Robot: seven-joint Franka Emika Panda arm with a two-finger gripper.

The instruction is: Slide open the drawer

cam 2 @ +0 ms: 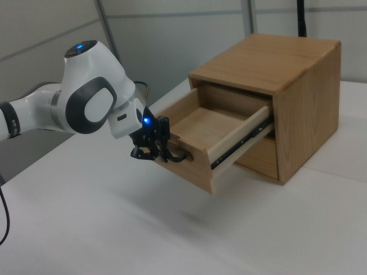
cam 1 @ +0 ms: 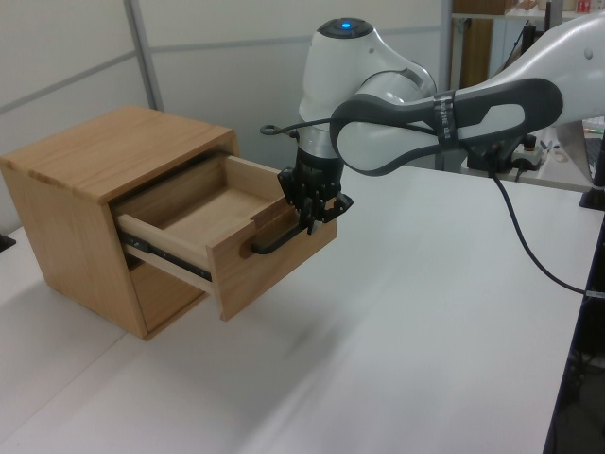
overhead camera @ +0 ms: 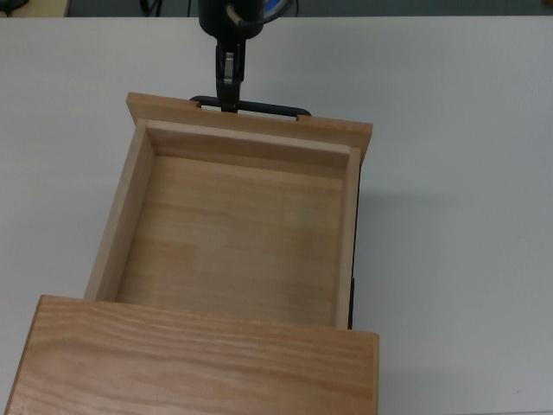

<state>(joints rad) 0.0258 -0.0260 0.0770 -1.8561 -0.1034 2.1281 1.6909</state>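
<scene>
At the table's far side in the top view, the hand (overhead camera: 229, 102) grips the pulled-out drawer (overhead camera: 233, 233)'s handle (overhead camera: 259, 107).

In the top view, the grainy wooden cabinet casing (overhead camera: 199, 363) sits on the white worktop (overhead camera: 458, 173) at 6 o'clock; the light wooden box-shaped drawer (overhead camera: 233, 233) projects toward 12 o'clock, where the gripper (overhead camera: 229, 104) meets its thin black bar handle (overhead camera: 268, 108).

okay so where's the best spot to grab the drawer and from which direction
Grip the black bar handle on the drawer front panel, near its middle, coming from the front. It stands off the panel, leaving room for a finger behind it, as the gripper shows.
</scene>
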